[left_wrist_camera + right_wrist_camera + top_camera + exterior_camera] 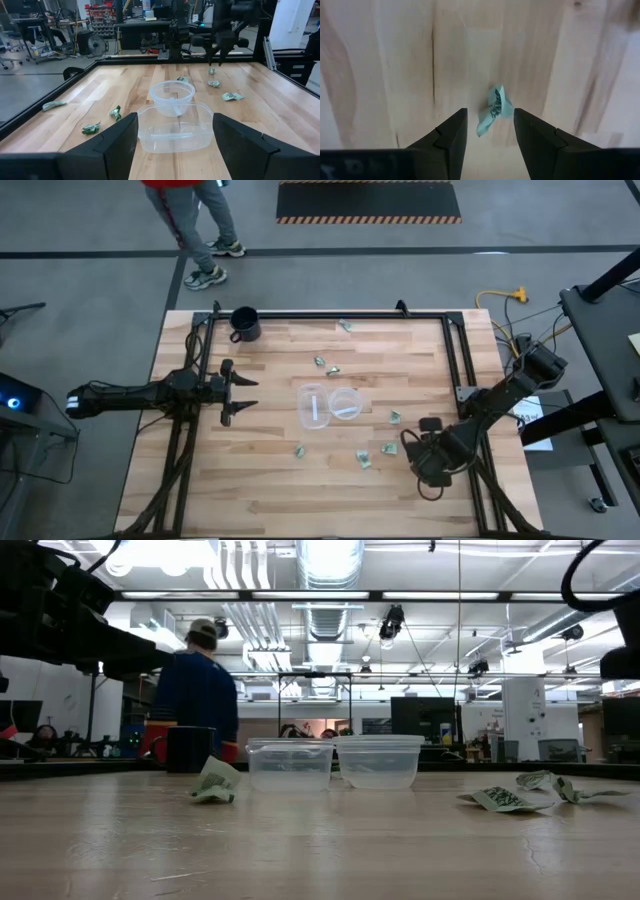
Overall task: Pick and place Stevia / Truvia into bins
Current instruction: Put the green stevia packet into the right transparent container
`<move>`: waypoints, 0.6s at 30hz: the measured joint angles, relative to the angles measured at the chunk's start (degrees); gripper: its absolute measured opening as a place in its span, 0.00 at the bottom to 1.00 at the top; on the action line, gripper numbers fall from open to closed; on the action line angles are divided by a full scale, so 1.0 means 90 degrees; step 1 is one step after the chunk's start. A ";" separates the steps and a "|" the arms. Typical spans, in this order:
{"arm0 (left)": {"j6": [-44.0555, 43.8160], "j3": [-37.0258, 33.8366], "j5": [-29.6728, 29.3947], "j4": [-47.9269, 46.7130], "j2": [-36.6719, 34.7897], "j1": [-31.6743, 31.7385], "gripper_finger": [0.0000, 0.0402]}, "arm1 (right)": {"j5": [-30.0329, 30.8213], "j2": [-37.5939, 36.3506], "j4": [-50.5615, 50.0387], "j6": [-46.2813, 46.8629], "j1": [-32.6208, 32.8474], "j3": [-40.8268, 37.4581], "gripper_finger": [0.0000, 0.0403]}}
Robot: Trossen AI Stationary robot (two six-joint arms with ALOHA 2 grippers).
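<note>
**Inspector A:** What lies around the work area, and does anything obstruct it?

**Inspector B:** Two clear roundish plastic containers (329,406) sit touching at mid-table, each with a white strip inside (contents not identifiable). Small crumpled pale green paper packets (364,460) lie scattered about them on every side. A black mug with a handle (244,324) stands near the far left corner, well apart. A black tube frame (330,314) borders the table. Nothing lies between the left gripper and the containers, but a few green packets lie between the right gripper and the containers.

**Inspector A:** Surface and room?

**Inspector B:** Light wooden plank tabletop (270,480). Grey floor beyond, with a person (195,220) in a red top standing by.

**Inspector A:** Grippers?

**Inspector B:** The left gripper (240,392) hovers left of the containers, fingers spread, grasping nothing. The right gripper (432,480) is near the table's front right, pointed down; its jaws stand parted, released.

**Inspector A:** Differences between views?

**Inspector B:** Both wrist views show one green packet (495,111) lying on the wood just past the right gripper's fingers (447,137), not pinched. The low view shows the room's ceiling ducts, unseen from above.
</note>
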 joint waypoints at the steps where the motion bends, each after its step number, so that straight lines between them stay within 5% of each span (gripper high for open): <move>1: 0.0000 0.0000 -0.0001 0.0000 0.0000 -0.0001 0.60 | 0.0002 -0.0018 0.0129 -0.0085 0.0000 -0.0090 0.38; 18: 0.0000 0.0000 -0.0001 0.0002 0.0000 0.0000 0.60 | -0.0002 -0.0133 0.1313 -0.0199 -0.0002 -0.1090 0.38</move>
